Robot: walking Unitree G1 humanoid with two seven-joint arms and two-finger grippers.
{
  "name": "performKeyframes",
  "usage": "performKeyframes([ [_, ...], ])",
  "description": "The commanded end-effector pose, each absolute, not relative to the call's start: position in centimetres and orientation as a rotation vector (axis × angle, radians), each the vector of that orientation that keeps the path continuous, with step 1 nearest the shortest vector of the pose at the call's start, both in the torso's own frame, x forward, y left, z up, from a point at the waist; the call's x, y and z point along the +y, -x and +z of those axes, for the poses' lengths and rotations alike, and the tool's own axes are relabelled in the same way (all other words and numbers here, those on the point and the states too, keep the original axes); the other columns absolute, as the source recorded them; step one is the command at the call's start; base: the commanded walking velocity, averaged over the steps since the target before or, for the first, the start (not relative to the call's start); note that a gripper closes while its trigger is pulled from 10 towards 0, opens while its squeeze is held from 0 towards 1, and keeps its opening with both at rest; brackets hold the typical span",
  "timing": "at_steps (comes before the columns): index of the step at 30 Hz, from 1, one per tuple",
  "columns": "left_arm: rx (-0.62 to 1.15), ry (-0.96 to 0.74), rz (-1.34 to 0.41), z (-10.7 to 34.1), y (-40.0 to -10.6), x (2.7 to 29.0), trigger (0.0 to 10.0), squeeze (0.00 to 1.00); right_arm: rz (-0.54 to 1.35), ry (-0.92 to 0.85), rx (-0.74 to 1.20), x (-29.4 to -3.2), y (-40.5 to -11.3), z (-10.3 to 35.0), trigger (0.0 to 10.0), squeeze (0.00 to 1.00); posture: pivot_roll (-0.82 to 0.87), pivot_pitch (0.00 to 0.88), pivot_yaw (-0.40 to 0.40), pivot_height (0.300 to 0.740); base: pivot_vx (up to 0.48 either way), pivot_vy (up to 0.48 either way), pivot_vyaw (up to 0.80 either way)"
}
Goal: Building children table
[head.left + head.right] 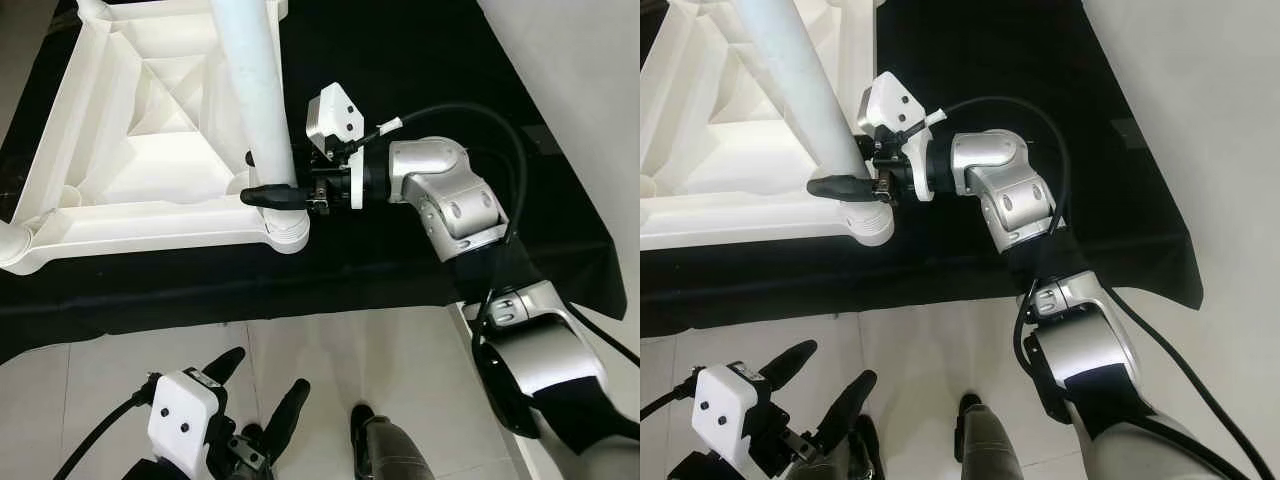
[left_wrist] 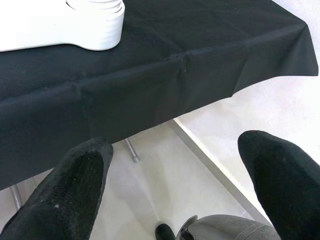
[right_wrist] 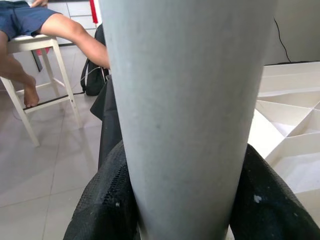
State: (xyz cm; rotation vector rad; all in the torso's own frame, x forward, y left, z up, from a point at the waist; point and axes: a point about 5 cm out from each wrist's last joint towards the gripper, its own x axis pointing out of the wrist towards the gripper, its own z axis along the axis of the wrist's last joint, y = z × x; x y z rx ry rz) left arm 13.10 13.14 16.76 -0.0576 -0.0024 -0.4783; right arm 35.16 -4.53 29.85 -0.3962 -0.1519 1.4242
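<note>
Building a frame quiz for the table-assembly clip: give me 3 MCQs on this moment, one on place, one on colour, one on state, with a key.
1. Where does the white table leg stand?
A. In the near corner socket of the upturned tabletop
B. Flat on the floor
C. In the left hand

2. What colour is the cloth under the tabletop?
A. Black
B. Red
C. White

3. What is the right hand doing?
A. Hanging open over the floor
B. Shut on the leg, just above the socket
C. Resting flat on the cloth

Answers:
1. A: the leg rises out of the round socket at the tabletop's near corner.
2. A: black fabric drapes over the edge in the left wrist view.
3. B: the right wrist view has its fingers pressed on both sides of the leg; the left hand is open, low over the tiles.
</note>
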Motion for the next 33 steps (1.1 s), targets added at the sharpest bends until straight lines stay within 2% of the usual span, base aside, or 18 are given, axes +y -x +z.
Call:
performKeyframes([
  [1,0.012,0.05,-0.481,16.7,-12.7,13.1,10.0,0.0,1.49,0.339,0.09,-4.2,-35.1,24.3,10.0,0.0,0.01,0.379,-0.014,0.74,0.0,0.0,0.0],
  [7,0.014,0.051,-0.482,16.7,-12.5,13.1,10.0,0.0,1.389,0.301,0.112,-4.2,-34.7,23.2,10.0,0.0,0.01,0.386,-0.021,0.74,0.0,0.0,0.0],
  [8,0.015,0.051,-0.481,16.7,-12.5,13.1,10.0,0.0,1.212,0.252,0.124,-4.1,-34.8,22.4,10.0,0.0,0.01,0.388,-0.03,0.74,0.0,0.0,0.0],
  [9,0.015,0.051,-0.481,16.7,-12.5,13.1,10.0,0.0,1.212,0.252,0.124,-4.1,-34.8,22.4,10.0,0.0,0.01,0.388,-0.03,0.74,0.0,0.0,0.0],
  [10,0.015,0.051,-0.479,16.7,-12.4,13.1,10.0,0.0,0.969,0.204,0.139,-4.1,-34.0,20.8,10.0,0.0,0.0,0.394,-0.036,0.74,0.0,0.0,0.0],
  [11,0.014,0.05,-0.476,16.8,-12.4,13.2,10.0,0.0,0.821,0.158,0.16,-3.9,-31.8,19.2,10.0,0.0,0.01,0.399,-0.034,0.74,0.0,0.0,0.0],
  [13,0.014,0.05,-0.476,16.8,-12.4,13.2,10.0,0.0,0.821,0.158,0.16,-3.9,-31.8,19.2,10.0,0.0,0.01,0.399,-0.034,0.74,0.0,0.0,0.0],
  [15,0.013,0.05,-0.475,16.9,-12.4,13.3,10.0,0.0,0.683,0.079,0.197,-3.5,-28.6,17.7,10.0,0.0,0.0,0.41,-0.018,0.74,0.0,0.0,0.0],
  [21,0.02,0.049,-0.492,16.6,-12.8,13.4,10.0,0.0,0.643,0.06,0.094,-2.3,-29.4,19.3,10.0,0.0,-0.01,0.377,-0.009,0.74,0.0,0.0,0.0],
  [27,0.003,0.03,-0.48,16.6,-13.3,13.5,10.0,0.0,0.658,0.085,0.067,-2.3,-29.7,20.2,10.0,0.0,0.0,0.365,-0.02,0.74,0.0,0.0,0.0],
  [33,0.011,0.076,-0.434,16.5,-14.3,13.9,10.0,0.0,0.695,0.014,-0.046,-2.4,-31.1,22.9,10.0,0.0,0.0,0.342,-0.026,0.74,0.0,0.0,0.0],
])
